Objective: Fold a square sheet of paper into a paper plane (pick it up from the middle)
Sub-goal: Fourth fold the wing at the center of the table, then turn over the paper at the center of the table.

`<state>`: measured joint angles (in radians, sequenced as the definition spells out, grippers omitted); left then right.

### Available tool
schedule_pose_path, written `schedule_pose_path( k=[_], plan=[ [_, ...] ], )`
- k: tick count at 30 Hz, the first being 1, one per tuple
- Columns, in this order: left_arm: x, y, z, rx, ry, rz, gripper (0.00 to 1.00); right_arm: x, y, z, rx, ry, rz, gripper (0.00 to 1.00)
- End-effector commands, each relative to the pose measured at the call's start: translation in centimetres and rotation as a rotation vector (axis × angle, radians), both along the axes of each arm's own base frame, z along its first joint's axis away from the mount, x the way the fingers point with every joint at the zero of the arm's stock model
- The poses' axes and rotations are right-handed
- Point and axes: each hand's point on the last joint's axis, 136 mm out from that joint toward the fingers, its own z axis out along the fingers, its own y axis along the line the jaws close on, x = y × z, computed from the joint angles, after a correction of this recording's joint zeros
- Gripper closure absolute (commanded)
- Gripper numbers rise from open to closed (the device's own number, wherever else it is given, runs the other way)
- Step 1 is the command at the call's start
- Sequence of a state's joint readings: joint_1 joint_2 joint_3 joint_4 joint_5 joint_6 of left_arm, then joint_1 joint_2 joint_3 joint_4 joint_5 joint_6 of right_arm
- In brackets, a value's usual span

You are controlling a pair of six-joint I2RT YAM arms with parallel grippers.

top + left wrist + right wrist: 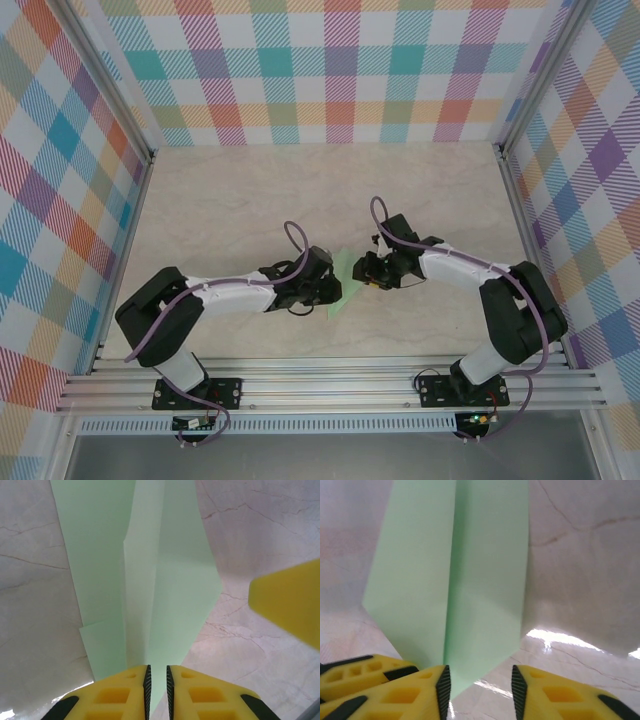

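Observation:
The pale mint-green paper plane [338,300] is folded into a long narrow shape with a centre crease and lies on the table between both arms. My left gripper [327,288] is still slightly open at its lower end; in the left wrist view the paper plane [150,580] runs up from the narrow slot of that gripper [157,685]. My right gripper [366,272] faces it from the right. Seen from the right wrist, the gripper [478,690] is open, and the paper plane [470,580] lies against its left finger [427,692].
The marble-patterned table [250,200] lies bare around the arms, closed in by plaid walls [320,70] at the back and sides. An aluminium rail [330,385] runs along the near edge. The right gripper's yellow finger [290,602] shows at the right of the left wrist view.

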<state>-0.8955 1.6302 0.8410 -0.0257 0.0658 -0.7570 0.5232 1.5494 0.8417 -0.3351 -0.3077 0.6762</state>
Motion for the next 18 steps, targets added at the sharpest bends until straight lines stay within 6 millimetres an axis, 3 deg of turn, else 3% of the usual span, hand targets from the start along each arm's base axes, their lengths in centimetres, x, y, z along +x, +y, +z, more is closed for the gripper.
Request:
schedule_pose_path(
  k=[1, 9, 18],
  plan=[
    [0.4, 0.1, -0.4, 0.047, -0.014, 0.002, 0.83, -0.7, 0.3, 0.0, 0.036, 0.020, 0.003, 0.66],
    [-0.1, 0.4, -2.4, 0.065, 0.016, 0.002, 0.84, -0.8, 2.3, 0.1, 0.144, 0.045, 0.058, 0.75],
    [-0.5, 0.8, -3.9, 0.086, 0.044, 0.004, 0.85, -1.1, 1.6, -2.9, 0.074, 0.094, 0.053, 0.79]
  ],
)
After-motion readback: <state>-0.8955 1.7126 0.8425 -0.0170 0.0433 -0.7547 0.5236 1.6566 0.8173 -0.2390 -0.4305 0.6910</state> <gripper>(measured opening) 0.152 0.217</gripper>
